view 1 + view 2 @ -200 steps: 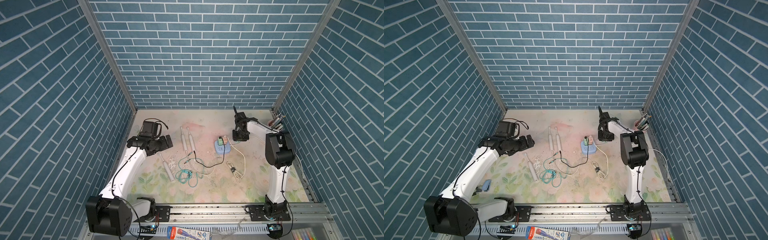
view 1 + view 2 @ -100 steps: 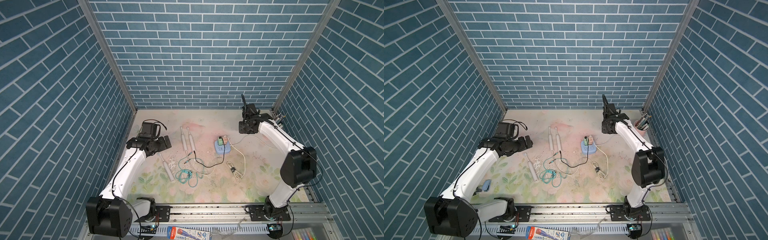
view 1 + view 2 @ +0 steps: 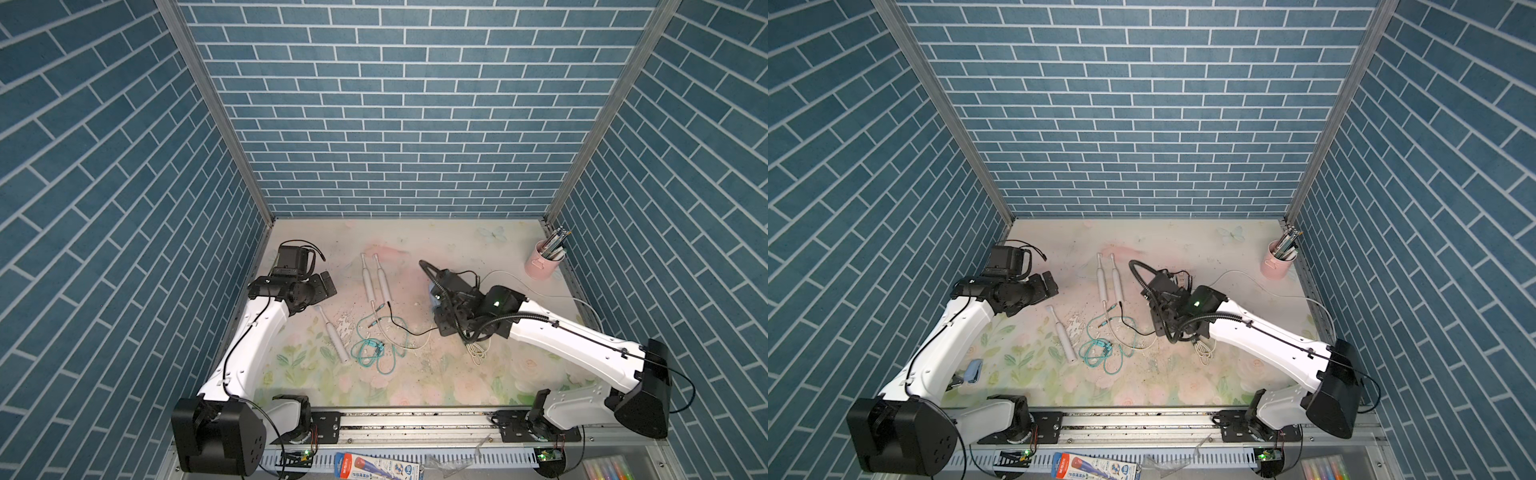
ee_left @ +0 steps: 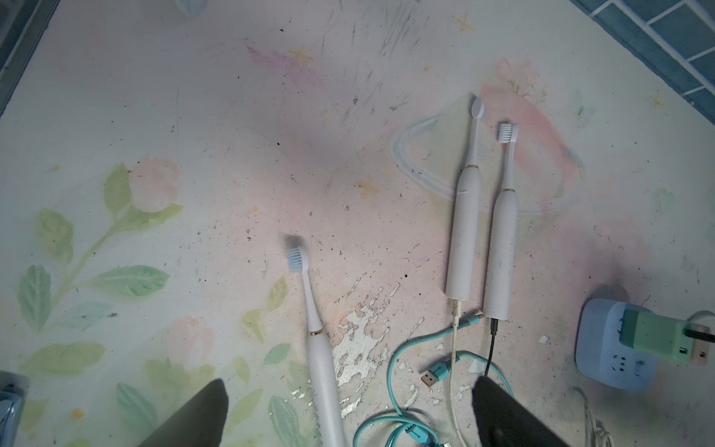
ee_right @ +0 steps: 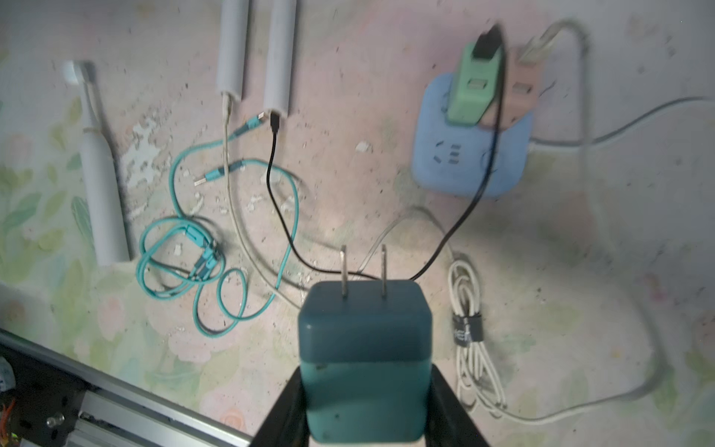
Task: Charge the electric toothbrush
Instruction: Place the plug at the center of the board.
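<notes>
1. Right gripper (image 5: 367, 402) is clamped on the sides of a dark teal wall adapter (image 5: 365, 333), whose two metal prongs point away from the wrist. The left gripper (image 4: 348, 416) stands wide apart with nothing between its fingers and hangs above the handle of the lone toothbrush (image 4: 319, 348).
2. A black strap (image 5: 466, 329) around the bundled white cable (image 5: 478, 371) bears pale letters, too blurred to read. The printed box (image 3: 379, 466) on the front ledge is too small to read.
3. All three toothbrushes are slim and white, with a thin gold ring where neck meets handle. The lone one lies flat on the floral mat (image 4: 154, 116) on the left arm's side. The paired toothbrushes (image 4: 464, 232) lie side by side nearer the middle, heads toward the back wall.
4. A cream cable (image 5: 229, 170) meets the base of one of the pair. The black cable (image 5: 269, 174) ends right at the base of the other, but whether it is seated cannot be told. Its far end sits in a green adapter (image 5: 470, 89) on the blue socket cube (image 5: 464, 162), beside a pink adapter (image 5: 526, 77).
5. A teal cable (image 5: 201, 251) lies looped between the lone brush and the cube.
6. A pink cup (image 3: 542, 262) of pens stands in the back right corner, well apart.
7. In both top views the right wrist hides most of the cube.
</notes>
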